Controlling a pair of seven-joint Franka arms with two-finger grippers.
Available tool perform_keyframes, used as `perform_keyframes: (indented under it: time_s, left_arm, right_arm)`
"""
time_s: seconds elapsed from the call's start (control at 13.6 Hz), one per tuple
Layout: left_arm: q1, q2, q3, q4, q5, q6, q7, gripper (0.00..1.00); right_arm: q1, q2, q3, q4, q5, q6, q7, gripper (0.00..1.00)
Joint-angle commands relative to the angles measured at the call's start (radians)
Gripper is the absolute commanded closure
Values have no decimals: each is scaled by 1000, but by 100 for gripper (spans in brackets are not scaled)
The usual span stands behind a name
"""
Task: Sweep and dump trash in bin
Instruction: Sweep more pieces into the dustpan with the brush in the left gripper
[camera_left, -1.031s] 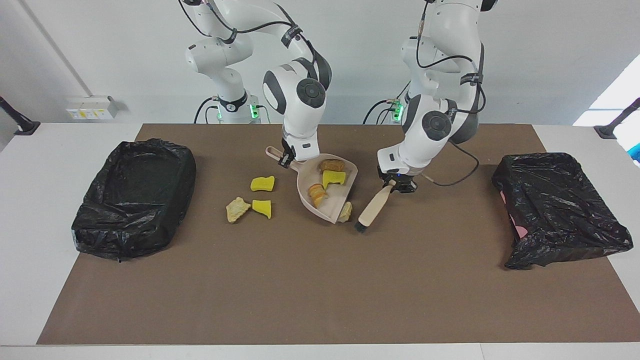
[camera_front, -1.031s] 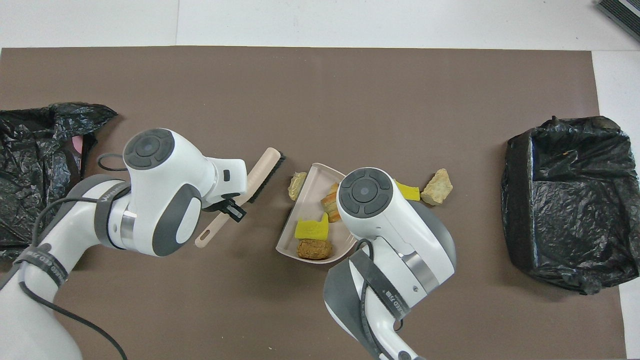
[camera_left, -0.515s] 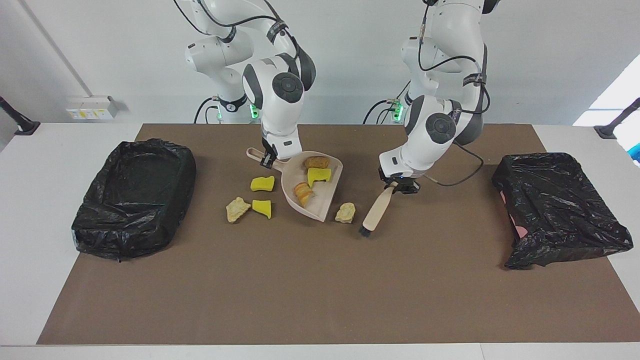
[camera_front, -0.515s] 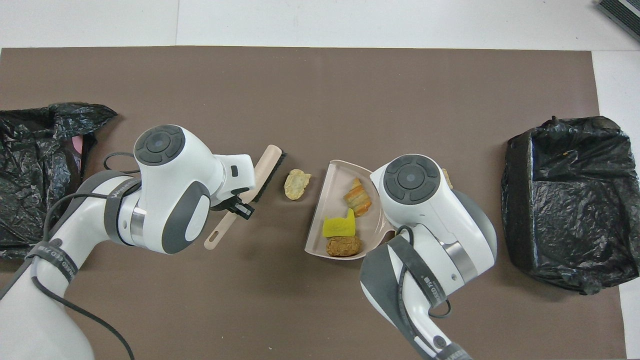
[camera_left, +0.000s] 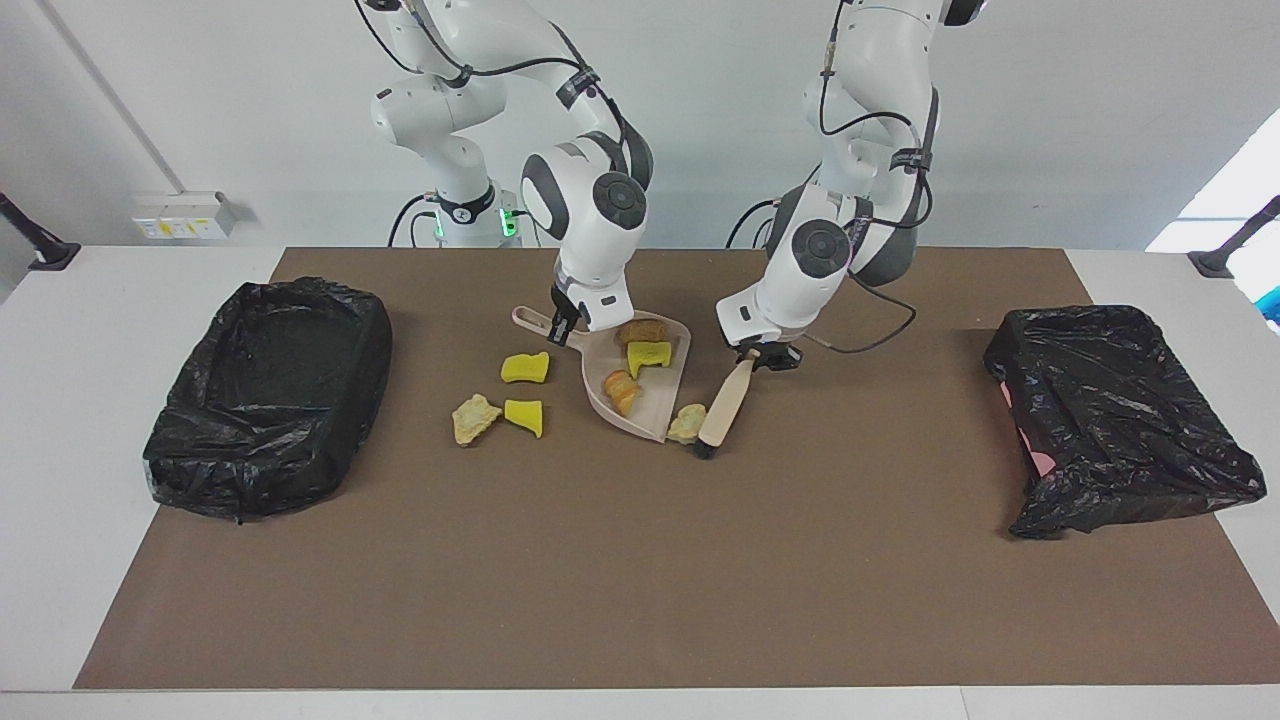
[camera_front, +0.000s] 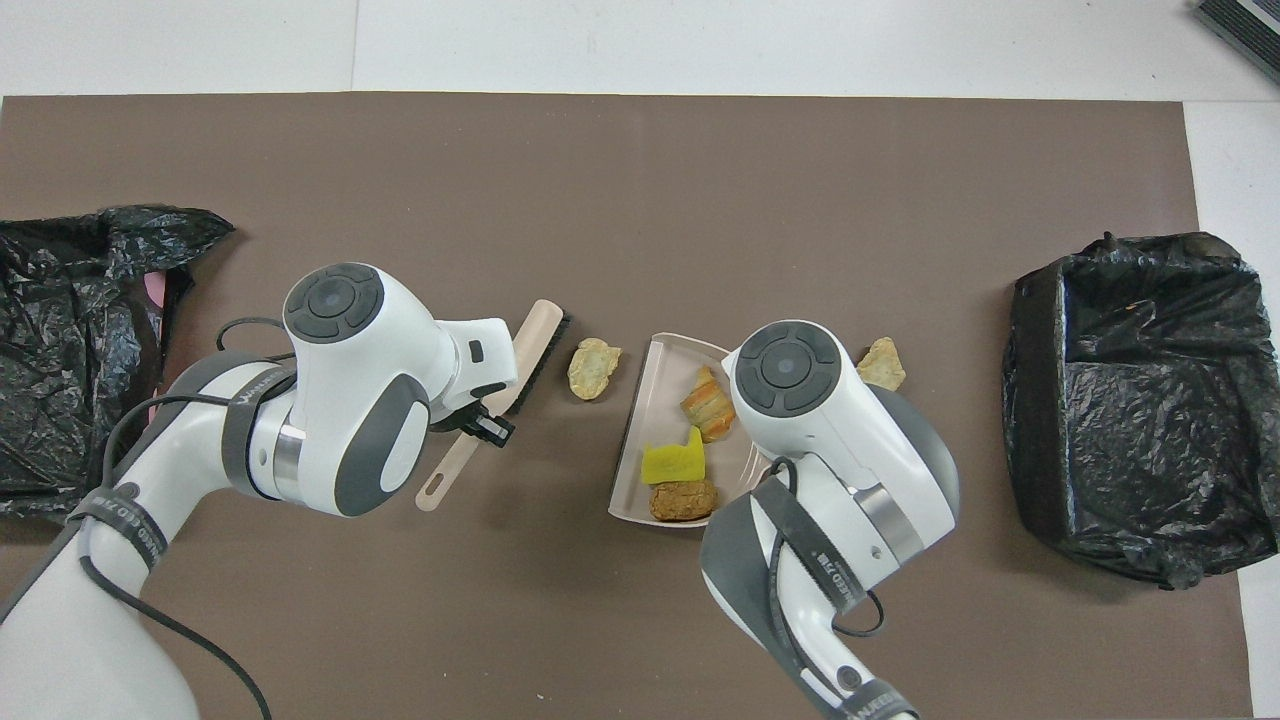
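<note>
My right gripper (camera_left: 562, 325) is shut on the handle of the beige dustpan (camera_left: 650, 420), which holds three pieces of trash: a brown piece (camera_left: 640, 330), a yellow sponge chunk (camera_left: 648, 355) and a bread-like piece (camera_left: 620, 388). My left gripper (camera_left: 768, 357) is shut on the handle of the beige brush (camera_left: 725, 405), bristles down on the mat. A beige lump (camera_left: 686, 423) lies between the bristles and the pan's open lip. Loose on the mat toward the right arm's end lie two yellow chunks (camera_left: 525, 368) (camera_left: 524, 415) and another beige lump (camera_left: 474, 418).
A black-bag-lined bin (camera_left: 270, 395) stands at the right arm's end of the brown mat. A second black-bagged bin (camera_left: 1120, 415) sits at the left arm's end. In the overhead view the right arm hides its gripper and the yellow chunks.
The dustpan slid toward the right arm's end, leaving the beige lump on the mat, then came partway back. The brush moved in toward the lump from the left arm's end.
</note>
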Motion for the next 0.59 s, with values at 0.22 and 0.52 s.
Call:
perform_keyframes:
  time_s: [0.22, 0.52]
  left_arm:
    - [-57, -64, 12, -36, -15, -47, 50, 100]
    - [-21, -59, 18, -37, -13, -35, -103, 100]
  right_arm:
    - [-21, -5, 3, 7, -21, -28, 30, 100]
    - [-68, -40, 3, 14, -13, -39, 10, 100]
